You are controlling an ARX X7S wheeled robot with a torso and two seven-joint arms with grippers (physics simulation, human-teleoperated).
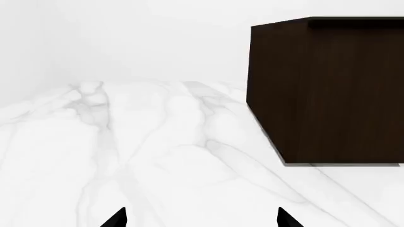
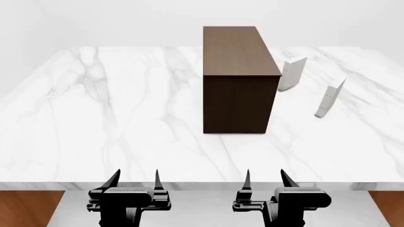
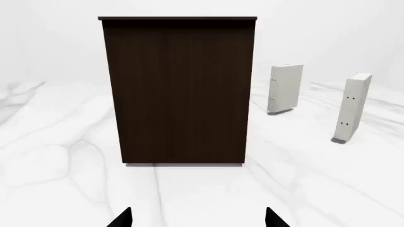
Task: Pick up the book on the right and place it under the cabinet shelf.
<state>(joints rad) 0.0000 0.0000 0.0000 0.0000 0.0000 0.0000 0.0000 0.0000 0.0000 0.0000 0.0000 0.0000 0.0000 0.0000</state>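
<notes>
While both arms hang at the near edge of the marble, nothing is held.

Table: white marble top with grey veins; its near edge runs just ahead of the grippers in the head view.

Cabinet: the cabinet is a long dark brown wood-grain box with a flat top. It stands on the table with one narrow end toward the robot, a little right of centre. In the right wrist view that end fills the middle; in the left wrist view the cabinet shows off to one side.

Book: the book is thin and pale grey-white. It stands on edge, leaning slightly, on the table to the right of the cabinet and well apart from it. Tiny dark dots mark its spine. It also shows in the right wrist view, nearer than the other book.

Other book: a thicker white book stands just beside the cabinet's right side, farther back. Whether it touches the cabinet I cannot tell.

Left gripper: the left gripper has its fingers apart and empty, over the table's near edge, left of the cabinet's line.

Right gripper: the right gripper has its fingers spread with nothing between them, facing the cabinet's end, far from the book.
</notes>
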